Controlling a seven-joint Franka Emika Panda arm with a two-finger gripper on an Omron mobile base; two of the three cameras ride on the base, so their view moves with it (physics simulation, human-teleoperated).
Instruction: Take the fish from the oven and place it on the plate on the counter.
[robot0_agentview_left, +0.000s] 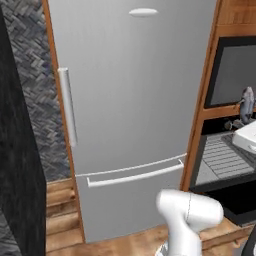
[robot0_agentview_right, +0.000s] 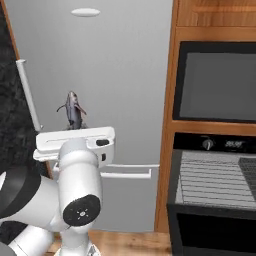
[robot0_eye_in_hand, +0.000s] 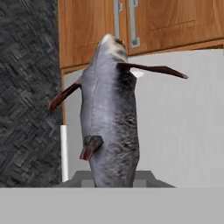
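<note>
In the left base view you see the fish (robot0_agentview_left: 246, 104) at the right edge, standing upright above the white hand, in front of the dark glass-fronted appliance (robot0_agentview_left: 235, 74). Below it is the oven (robot0_agentview_left: 223, 159) with its grey ribbed rack. The grey fridge (robot0_agentview_left: 127, 110) takes the middle.

In the right base view the fish (robot0_agentview_right: 73, 111) stands upright on top of the white hand, before the fridge (robot0_agentview_right: 110, 75); the oven (robot0_agentview_right: 215, 175) is well apart, at the right.

In the hand view the fish (robot0_eye_in_hand: 109, 118) rises from the bottom, nose up, its reddish-brown fins spread. The jaws are clenched on its lower end
</note>
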